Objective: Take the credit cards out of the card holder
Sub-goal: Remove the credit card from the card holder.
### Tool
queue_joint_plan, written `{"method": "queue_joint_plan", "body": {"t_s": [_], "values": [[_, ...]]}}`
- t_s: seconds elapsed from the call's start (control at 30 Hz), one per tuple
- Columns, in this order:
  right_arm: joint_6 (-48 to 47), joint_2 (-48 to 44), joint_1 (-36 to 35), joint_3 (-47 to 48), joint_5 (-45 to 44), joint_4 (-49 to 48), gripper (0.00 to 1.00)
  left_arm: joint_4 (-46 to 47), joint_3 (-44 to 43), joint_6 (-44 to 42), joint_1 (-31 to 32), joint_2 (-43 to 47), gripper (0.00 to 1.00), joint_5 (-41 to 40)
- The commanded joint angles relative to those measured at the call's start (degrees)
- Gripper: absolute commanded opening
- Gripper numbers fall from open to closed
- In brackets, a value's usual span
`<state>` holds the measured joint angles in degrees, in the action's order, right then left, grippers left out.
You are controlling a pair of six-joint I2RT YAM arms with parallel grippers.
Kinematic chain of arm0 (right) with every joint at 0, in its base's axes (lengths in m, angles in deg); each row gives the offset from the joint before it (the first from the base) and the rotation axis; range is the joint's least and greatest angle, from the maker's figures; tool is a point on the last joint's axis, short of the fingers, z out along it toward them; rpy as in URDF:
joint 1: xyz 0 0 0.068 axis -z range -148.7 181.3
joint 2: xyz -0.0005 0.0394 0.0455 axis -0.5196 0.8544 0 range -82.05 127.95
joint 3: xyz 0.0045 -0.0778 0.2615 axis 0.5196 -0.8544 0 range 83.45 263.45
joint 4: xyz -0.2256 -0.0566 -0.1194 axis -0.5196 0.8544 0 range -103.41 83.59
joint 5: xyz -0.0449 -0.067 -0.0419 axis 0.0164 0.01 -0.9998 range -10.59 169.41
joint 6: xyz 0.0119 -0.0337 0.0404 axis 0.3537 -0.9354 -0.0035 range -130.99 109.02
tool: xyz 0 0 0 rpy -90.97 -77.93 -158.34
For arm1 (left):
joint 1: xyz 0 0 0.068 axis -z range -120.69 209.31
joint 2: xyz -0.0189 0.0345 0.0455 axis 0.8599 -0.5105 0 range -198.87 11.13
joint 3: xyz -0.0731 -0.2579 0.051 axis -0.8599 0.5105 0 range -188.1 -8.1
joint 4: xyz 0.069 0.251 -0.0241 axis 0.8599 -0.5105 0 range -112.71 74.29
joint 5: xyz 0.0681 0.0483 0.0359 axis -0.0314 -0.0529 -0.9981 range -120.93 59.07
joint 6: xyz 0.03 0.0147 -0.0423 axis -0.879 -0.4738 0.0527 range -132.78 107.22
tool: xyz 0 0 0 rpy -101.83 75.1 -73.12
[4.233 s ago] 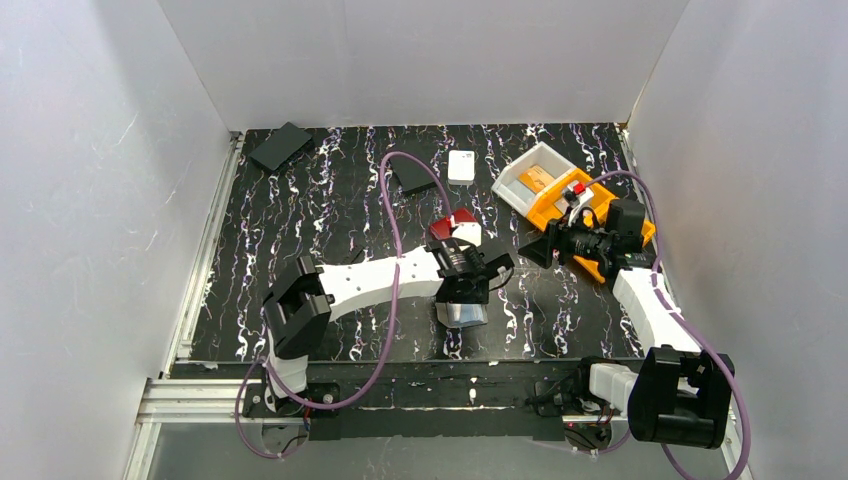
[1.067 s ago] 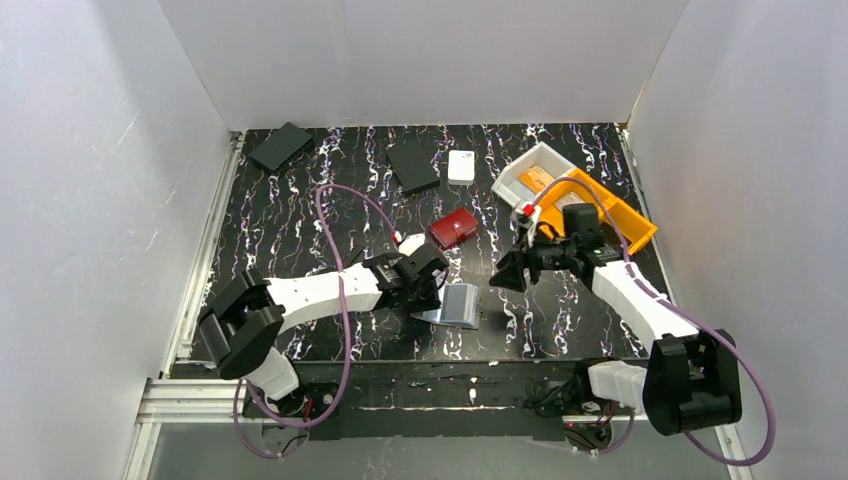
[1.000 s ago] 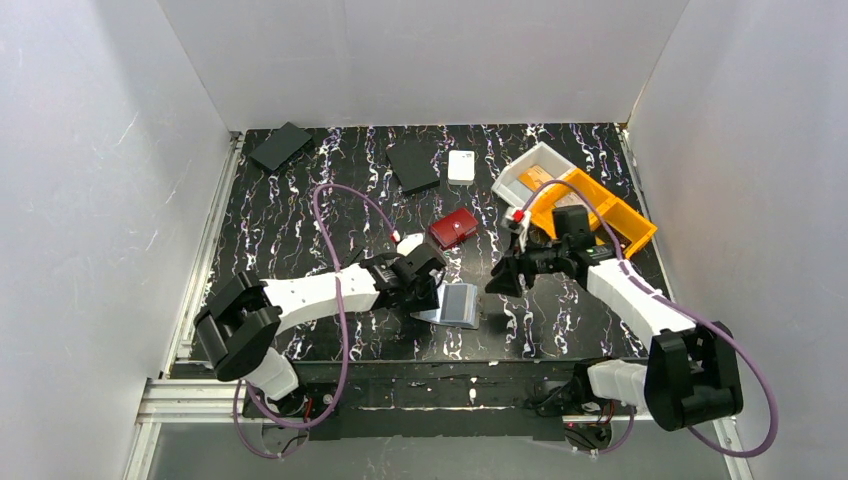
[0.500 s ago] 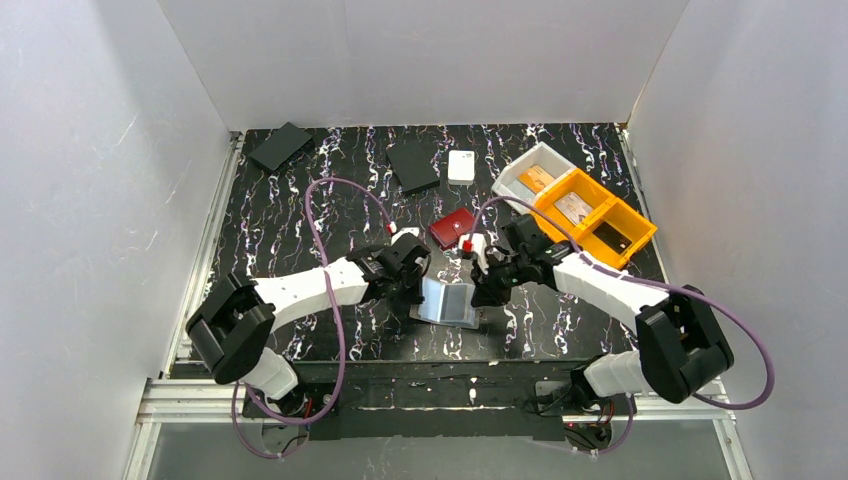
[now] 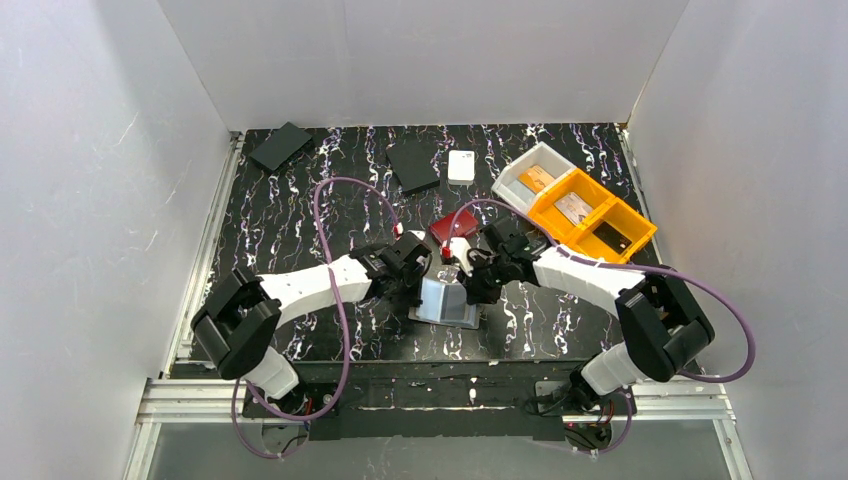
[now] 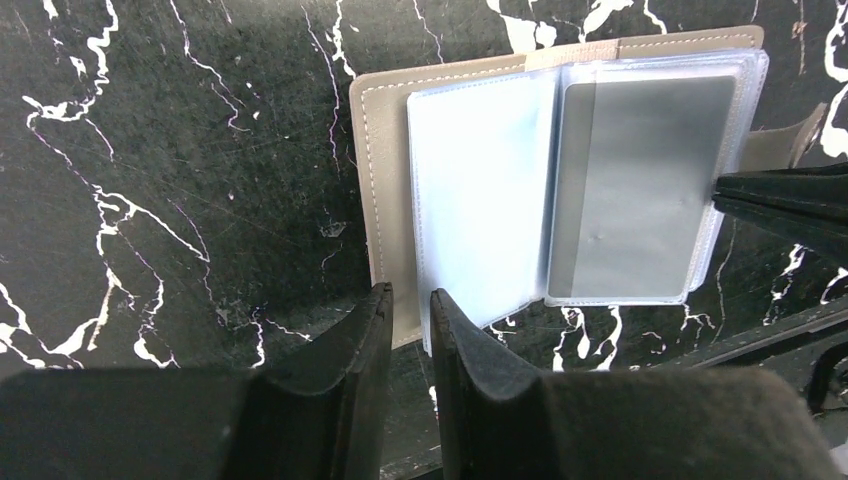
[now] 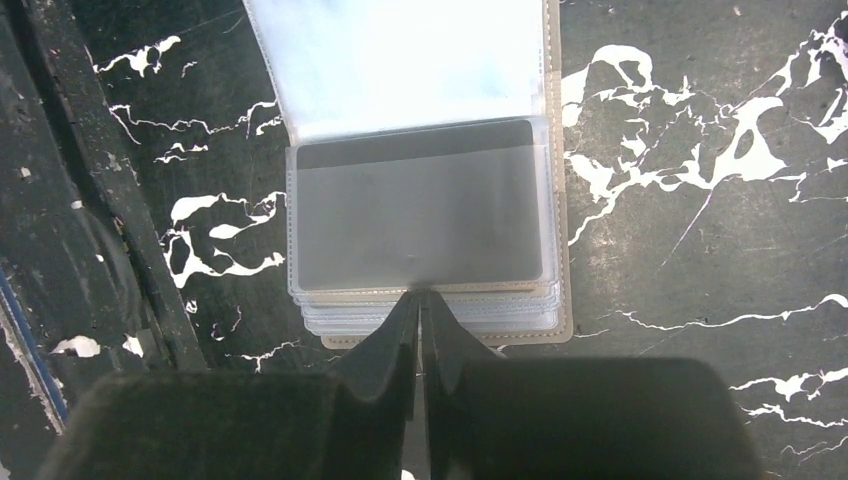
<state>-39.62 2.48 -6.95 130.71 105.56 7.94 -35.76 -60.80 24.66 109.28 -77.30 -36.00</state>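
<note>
The grey card holder [image 5: 448, 302] lies spread open on the black table between both grippers. Its left clear sleeve is empty, and a grey card [image 6: 630, 190] shows through its right one. My left gripper [image 6: 410, 295] is slightly open at the near edge of the holder's left cover [image 6: 385, 180]. My right gripper [image 7: 420, 297] is shut, its tips meeting at the edge of the top sleeve [image 7: 420, 215]. I cannot tell whether anything is pinched there. An orange credit card [image 5: 538, 178] lies in the white bin.
A dark red case [image 5: 452, 222] sits just behind the grippers. A white bin [image 5: 512, 180] and an orange bin [image 5: 640, 232] stand at the back right. Flat black squares [image 5: 413, 165] [image 5: 280, 146] and a small white block [image 5: 461, 166] lie at the back.
My right arm swung left from the bins to the holder's right edge, and its jaws closed there. My left gripper closed partway. The holder now lies spread open.
</note>
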Motion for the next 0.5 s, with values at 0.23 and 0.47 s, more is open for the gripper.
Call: {"method": "queue_joint_plan", "body": {"t_s": [0.23,0.47], "values": [[4.13,1.83,-0.72,2.93,-0.96,-1.78,0.14,5.48,1.13,-5.12,-0.45,1.46,0.25,4.14],[8.96,5.12,-0.75,6.97,3.30,-1.52,0.17,8.97,4.10,-3.38,-0.49,-0.79,0.20,7.49]]}}
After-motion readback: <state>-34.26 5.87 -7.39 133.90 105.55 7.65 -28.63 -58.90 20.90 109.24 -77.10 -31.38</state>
